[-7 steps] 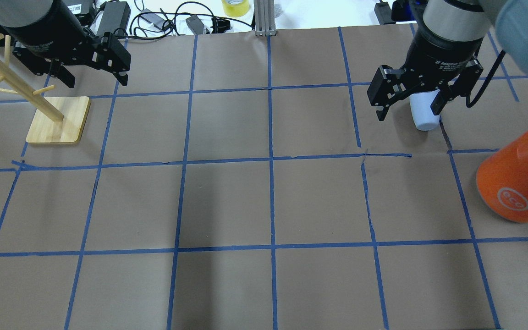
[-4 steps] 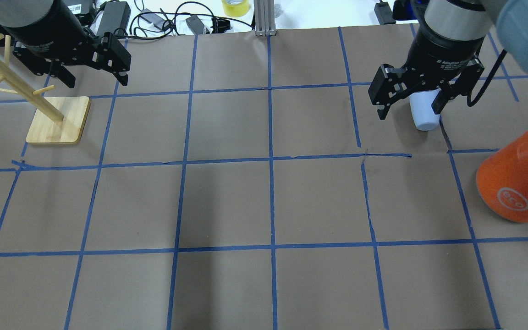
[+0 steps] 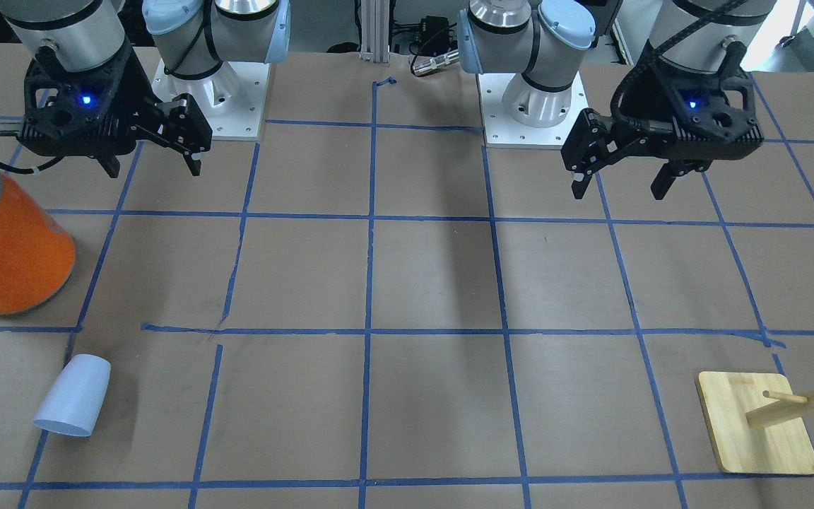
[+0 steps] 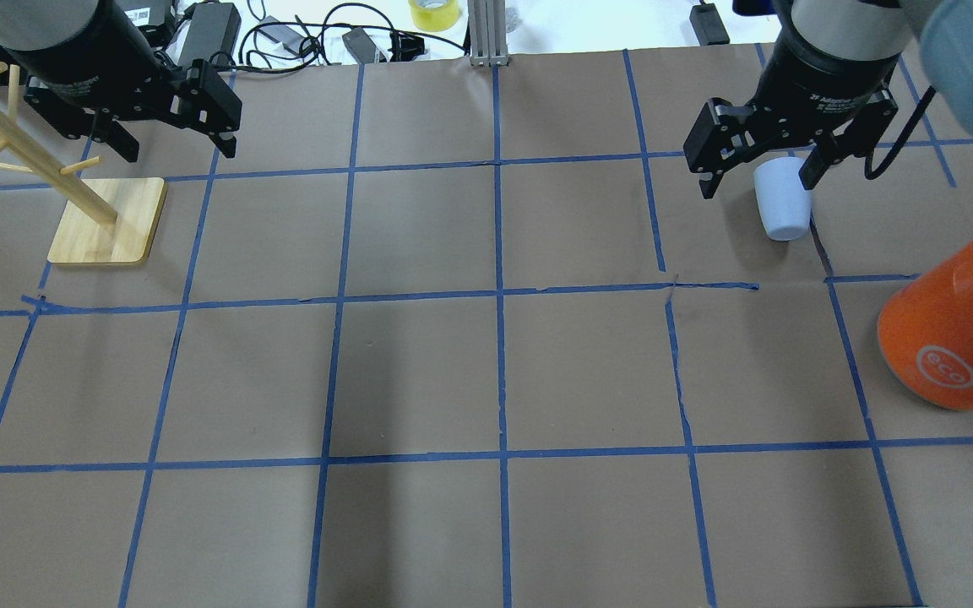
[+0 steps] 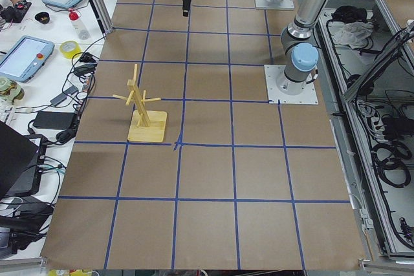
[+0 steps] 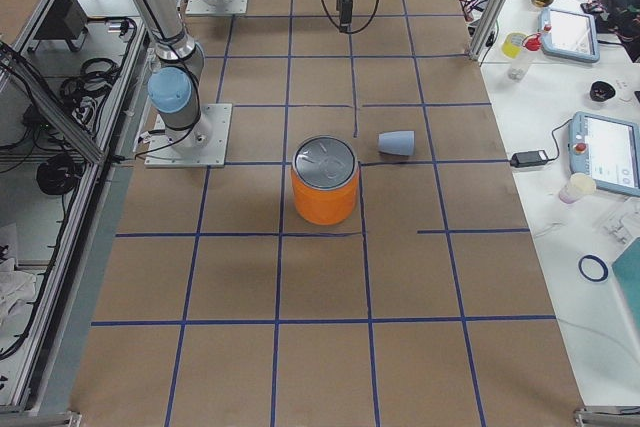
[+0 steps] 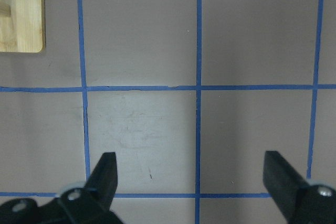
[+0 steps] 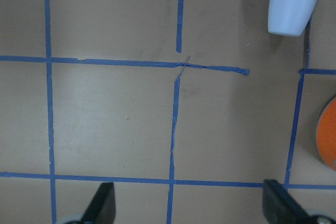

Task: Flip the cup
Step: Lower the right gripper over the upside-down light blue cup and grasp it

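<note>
The pale blue cup (image 4: 782,207) lies on its side on the brown paper at the far right, wide rim pointing away from the robot. It also shows in the front view (image 3: 75,394), the right side view (image 6: 397,142) and the top right of the right wrist view (image 8: 294,1). My right gripper (image 4: 758,181) hangs open and empty high above the table, nearer the robot and to the left of the cup, not touching it; it shows too in the front view (image 3: 152,170). My left gripper (image 4: 176,152) is open and empty at the far left, beside the wooden rack; the front view (image 3: 617,192) shows it too.
A large orange can (image 4: 951,338) with a silver top stands at the right edge, nearer the robot than the cup. A wooden peg rack (image 4: 106,224) on a square base stands at the far left. Cables and a yellow tape roll (image 4: 434,13) lie beyond the far edge.
My right gripper has shifted toward the far edge in the overhead view, uncovering more of the cup. The cup and the left arm have not moved.
</note>
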You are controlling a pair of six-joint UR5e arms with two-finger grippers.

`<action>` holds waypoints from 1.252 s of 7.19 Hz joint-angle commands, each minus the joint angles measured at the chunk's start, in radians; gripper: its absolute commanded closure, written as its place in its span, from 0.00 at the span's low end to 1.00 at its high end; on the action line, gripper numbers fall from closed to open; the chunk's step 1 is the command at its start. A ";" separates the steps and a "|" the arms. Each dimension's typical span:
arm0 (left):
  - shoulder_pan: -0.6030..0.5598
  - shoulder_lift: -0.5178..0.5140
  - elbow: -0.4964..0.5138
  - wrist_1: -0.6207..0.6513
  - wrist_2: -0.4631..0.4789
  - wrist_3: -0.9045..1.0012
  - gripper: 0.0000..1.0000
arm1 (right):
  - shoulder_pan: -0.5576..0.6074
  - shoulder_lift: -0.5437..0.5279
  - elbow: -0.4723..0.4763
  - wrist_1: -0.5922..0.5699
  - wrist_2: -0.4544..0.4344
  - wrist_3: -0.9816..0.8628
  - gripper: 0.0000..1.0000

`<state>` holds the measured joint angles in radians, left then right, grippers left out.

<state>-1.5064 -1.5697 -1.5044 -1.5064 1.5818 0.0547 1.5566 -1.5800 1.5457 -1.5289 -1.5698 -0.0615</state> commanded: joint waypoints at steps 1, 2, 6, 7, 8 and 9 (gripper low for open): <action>0.000 0.000 0.000 0.000 0.000 -0.003 0.00 | -0.042 0.003 0.001 -0.023 -0.002 0.005 0.00; 0.000 0.000 0.001 0.000 0.001 -0.001 0.00 | -0.077 0.008 0.001 -0.031 -0.002 0.005 0.00; 0.000 -0.001 0.000 0.000 0.000 -0.001 0.00 | -0.178 0.202 0.004 -0.210 -0.002 0.005 0.00; 0.000 0.000 0.001 0.000 0.000 0.002 0.00 | -0.191 0.247 0.019 -0.256 0.001 0.003 0.00; 0.000 -0.001 0.001 0.000 0.000 0.001 0.00 | -0.202 0.291 0.048 -0.352 0.001 0.003 0.00; 0.000 0.000 0.000 0.000 0.000 0.002 0.00 | -0.210 0.336 0.075 -0.458 -0.025 0.000 0.00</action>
<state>-1.5064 -1.5700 -1.5039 -1.5064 1.5816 0.0557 1.3584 -1.3006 1.5887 -1.8677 -1.5759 -0.0590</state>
